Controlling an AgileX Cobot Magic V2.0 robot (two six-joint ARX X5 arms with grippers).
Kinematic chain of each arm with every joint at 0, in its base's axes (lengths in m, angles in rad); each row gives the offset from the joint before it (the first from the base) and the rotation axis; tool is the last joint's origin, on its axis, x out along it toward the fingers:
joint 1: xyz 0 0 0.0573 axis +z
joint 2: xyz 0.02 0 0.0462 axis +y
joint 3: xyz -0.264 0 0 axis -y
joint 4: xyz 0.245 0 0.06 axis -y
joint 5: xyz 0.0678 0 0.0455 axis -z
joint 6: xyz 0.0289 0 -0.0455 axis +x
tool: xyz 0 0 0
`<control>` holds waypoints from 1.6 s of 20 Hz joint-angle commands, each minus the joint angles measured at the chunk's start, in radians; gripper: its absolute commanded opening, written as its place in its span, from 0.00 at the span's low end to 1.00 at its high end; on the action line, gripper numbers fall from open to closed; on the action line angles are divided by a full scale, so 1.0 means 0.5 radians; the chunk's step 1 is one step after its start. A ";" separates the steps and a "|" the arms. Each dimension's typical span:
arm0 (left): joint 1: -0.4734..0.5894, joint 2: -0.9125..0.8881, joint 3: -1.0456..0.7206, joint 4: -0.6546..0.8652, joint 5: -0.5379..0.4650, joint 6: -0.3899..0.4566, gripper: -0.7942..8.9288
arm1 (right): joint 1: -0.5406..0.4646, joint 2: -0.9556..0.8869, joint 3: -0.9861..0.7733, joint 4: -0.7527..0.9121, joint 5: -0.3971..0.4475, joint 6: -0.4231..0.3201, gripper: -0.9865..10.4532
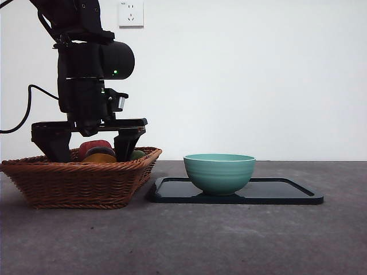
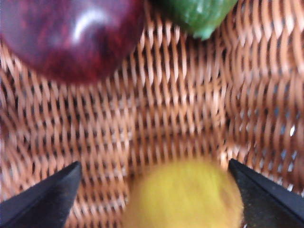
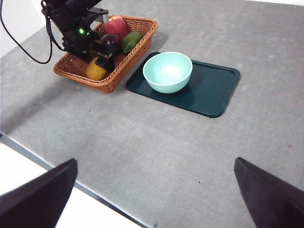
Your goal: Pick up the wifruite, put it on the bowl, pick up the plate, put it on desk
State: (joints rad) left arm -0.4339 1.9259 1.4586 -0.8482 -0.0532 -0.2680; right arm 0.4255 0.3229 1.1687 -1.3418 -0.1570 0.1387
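The wifruite (image 2: pixel 183 197), a dull orange-yellow fruit, lies in the wicker basket (image 1: pixel 80 182) at the left. My left gripper (image 1: pixel 92 150) reaches down into the basket and stands open, one jaw on each side of the wifruite (image 1: pixel 100 157), with a gap showing at one jaw. The teal bowl (image 1: pixel 219 172) is empty and sits on the dark plate (image 1: pixel 287 192), a flat tray on the desk (image 1: pixel 229 240). My right gripper (image 3: pixel 156 164) hangs open high over the desk with nothing in it. From there I see the wifruite (image 3: pixel 96 70), bowl (image 3: pixel 167 71) and plate (image 3: pixel 216 90).
Also in the basket (image 3: pixel 114 80) are a red fruit, a dark purple fruit (image 2: pixel 71 33) and a green fruit (image 2: pixel 199 14), all beyond the wifruite. The basket's right rim nearly meets the plate. The desk's edge (image 3: pixel 47 166) runs below the right gripper. A wall socket (image 1: pixel 131 12) is behind.
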 commanded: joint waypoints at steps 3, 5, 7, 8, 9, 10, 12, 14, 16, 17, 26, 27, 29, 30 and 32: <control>-0.006 -0.016 0.137 -0.132 -0.004 0.105 0.60 | 0.012 0.009 0.019 -0.144 0.000 0.021 0.61; -0.006 -0.121 0.144 -0.153 -0.004 0.117 0.60 | 0.012 0.009 0.019 -0.145 0.000 0.021 0.61; -0.006 -0.269 0.144 -0.174 0.002 0.117 0.60 | 0.012 0.009 0.019 -0.145 0.001 0.021 0.61; -0.007 -0.355 0.144 -0.195 0.026 0.130 0.60 | 0.012 0.009 0.019 -0.144 0.001 0.021 0.61; -0.011 -0.450 0.144 -0.215 0.068 0.146 0.60 | 0.012 0.009 0.019 -0.145 0.001 0.022 0.61; -0.019 -0.547 0.144 -0.245 0.127 0.166 0.60 | 0.012 0.009 0.019 -0.144 0.001 0.022 0.61; -0.037 -0.758 0.144 -0.307 0.222 0.240 0.60 | 0.012 0.009 0.019 -0.144 0.002 0.021 0.61; -0.063 -0.970 0.144 -0.320 0.356 0.353 0.60 | 0.012 0.009 0.019 -0.144 0.007 0.022 0.61; -0.093 -1.164 0.144 -0.355 0.499 0.426 0.60 | 0.012 0.009 0.019 -0.144 0.008 0.022 0.61; -0.108 -1.254 0.144 -0.393 0.553 0.467 0.60 | 0.012 0.009 0.019 -0.144 0.008 0.022 0.61; -0.371 -1.899 0.022 -0.635 0.842 0.732 0.60 | 0.012 0.009 0.019 -0.144 0.006 0.024 0.61; -0.391 -1.988 -0.044 -0.626 0.845 0.745 0.60 | 0.012 0.009 0.019 -0.145 0.007 0.024 0.61; -0.401 -2.138 -0.156 -0.603 0.845 0.744 0.60 | 0.012 0.009 0.019 -0.144 0.006 0.031 0.61; -0.401 -2.206 -0.201 -0.592 0.845 0.744 0.60 | 0.012 0.009 0.019 -0.145 0.007 0.037 0.61; -0.401 -2.346 -0.288 -0.568 0.845 0.733 0.60 | 0.012 0.009 0.019 -0.144 0.008 0.037 0.61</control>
State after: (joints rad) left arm -0.6262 0.7444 1.2984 -1.1454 0.3664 0.0883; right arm 0.4255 0.3229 1.1687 -1.3418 -0.1551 0.1413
